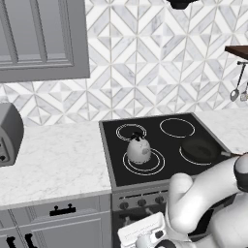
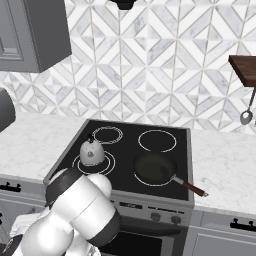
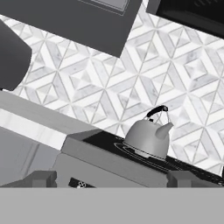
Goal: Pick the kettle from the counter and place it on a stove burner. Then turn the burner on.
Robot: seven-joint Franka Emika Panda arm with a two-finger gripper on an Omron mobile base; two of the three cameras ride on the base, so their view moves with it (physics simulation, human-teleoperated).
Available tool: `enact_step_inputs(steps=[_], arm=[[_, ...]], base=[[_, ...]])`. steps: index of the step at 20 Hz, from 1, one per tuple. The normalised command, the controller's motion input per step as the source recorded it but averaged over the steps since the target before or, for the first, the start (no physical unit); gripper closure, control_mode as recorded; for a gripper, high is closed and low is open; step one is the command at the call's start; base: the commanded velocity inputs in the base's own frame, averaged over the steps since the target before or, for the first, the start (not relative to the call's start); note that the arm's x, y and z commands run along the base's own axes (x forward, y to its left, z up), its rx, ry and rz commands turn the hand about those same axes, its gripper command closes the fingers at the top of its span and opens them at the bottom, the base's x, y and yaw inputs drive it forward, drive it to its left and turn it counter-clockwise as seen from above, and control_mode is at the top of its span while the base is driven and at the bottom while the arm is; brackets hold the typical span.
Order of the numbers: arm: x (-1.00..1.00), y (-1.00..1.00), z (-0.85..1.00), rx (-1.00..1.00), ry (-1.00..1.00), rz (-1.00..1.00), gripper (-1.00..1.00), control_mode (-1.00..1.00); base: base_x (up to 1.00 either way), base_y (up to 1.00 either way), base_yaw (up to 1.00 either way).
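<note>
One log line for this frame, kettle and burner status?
kettle: upright on large front-left burner | burner: dark | gripper: open, low before stove, holding nothing | pan: front-right burner

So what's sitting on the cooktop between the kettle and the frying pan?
Nothing: in the right base view, bare black glass separates the kettle from the frying pan. The left base view shows the same gap.

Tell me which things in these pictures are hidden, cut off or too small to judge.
- Stove knobs, left base view: too small to read their setting; the arm hides those further right.
- Burner under the kettle: its disc is mostly covered by the kettle.
- Toaster, left base view: cut by the left edge.
- Gripper, hand view: just the tips of the fingers rise above the bottom.
- Pan handle, left base view: its end is behind the arm.
</note>
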Motion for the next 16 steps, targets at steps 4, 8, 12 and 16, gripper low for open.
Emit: enact_step_inputs(steps=[4,8,12,16], arm=[[0.48,-0.28,0.0,0.03,0.0,0.03,-1.0,-1.0],[0.53,-0.19,-0.02,0.03,0.0,0.03,-1.0,-1.0],[0.54,-0.19,-0.08,0.02,0.0,0.03,-1.0,-1.0],[0.55,-0.24,-0.09,0.02,0.0,0.04,-1.0,-1.0]], base=[[0.0,0.0,0.0],[0.0,0.0,0.0],[0.0,0.0,0.0],[0.0,0.0,0.0]])
